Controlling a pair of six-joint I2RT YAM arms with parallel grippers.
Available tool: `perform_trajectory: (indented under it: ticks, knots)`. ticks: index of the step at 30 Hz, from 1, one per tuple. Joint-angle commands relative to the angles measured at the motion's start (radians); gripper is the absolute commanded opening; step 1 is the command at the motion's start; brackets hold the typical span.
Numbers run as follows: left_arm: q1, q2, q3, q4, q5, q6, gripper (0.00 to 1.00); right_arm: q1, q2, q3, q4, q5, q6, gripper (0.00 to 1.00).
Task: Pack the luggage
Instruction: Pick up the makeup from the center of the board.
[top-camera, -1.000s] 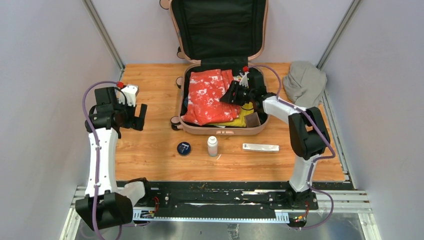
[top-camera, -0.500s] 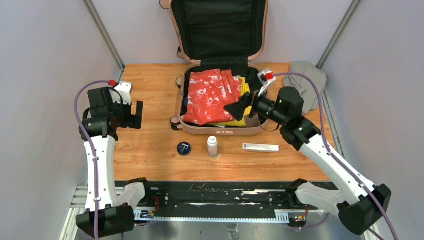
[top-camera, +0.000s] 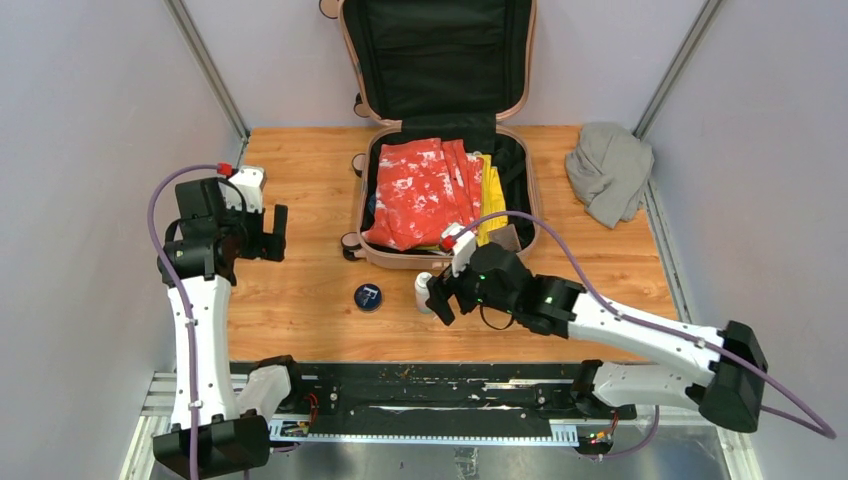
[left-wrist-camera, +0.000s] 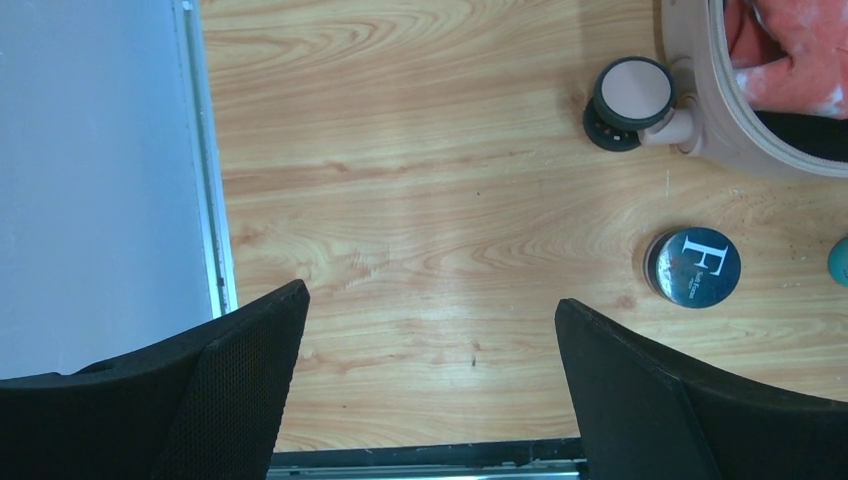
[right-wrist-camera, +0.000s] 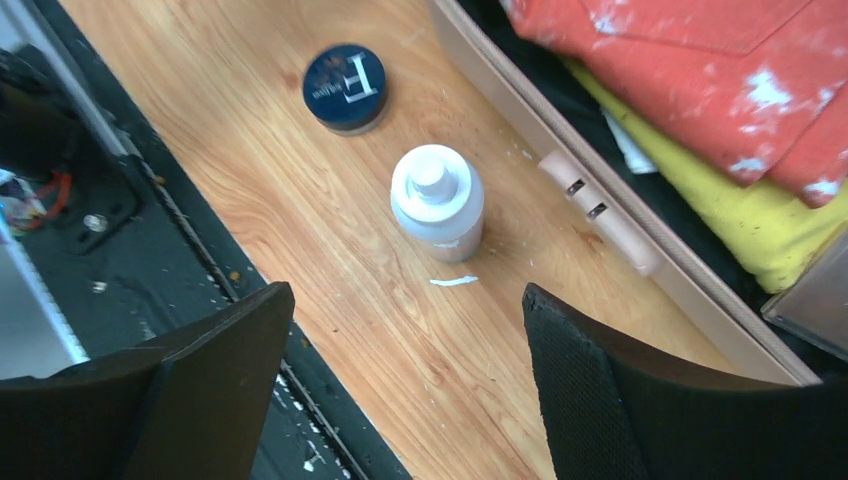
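Pale pink luggage (top-camera: 400, 262) lay open on the bench just beyond the right gripper (right-wrist-camera: 405, 300), lid up, with red clothes (top-camera: 420, 190) and a yellow piece (top-camera: 490, 195) already inside. That gripper hovered with its jaws spread wide and nothing in them. The small white bottle (right-wrist-camera: 437, 203) stood upright just below and ahead of its fingertips, and a dark round tin (right-wrist-camera: 346, 87) sat a bit past that. So I'd say the step in hand was grabbing the bottle. Next move, I reckon: drop down, get a finger either side of the body and close gently, because it looked tippy. The left gripper (left-wrist-camera: 430, 330) was equally wide and empty, well off to the side of the case.
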Motion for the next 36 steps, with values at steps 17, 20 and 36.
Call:
perform_trajectory:
  ticks: [17, 20, 36]
  knots:
    - [0.006, -0.046, -0.061, -0.033, 0.032, 0.031, 1.00, 0.034, 0.423, 0.103, 0.198, 0.108, -0.062, 0.56]
    - [0.006, -0.044, -0.060, -0.032, 0.021, 0.040, 1.00, 0.033, 0.432, 0.123, 0.171, 0.106, -0.070, 0.20]
    - [0.006, -0.026, -0.071, -0.032, 0.069, 0.056, 1.00, -0.421, 0.318, 0.627, -0.483, -0.022, -0.112, 0.00]
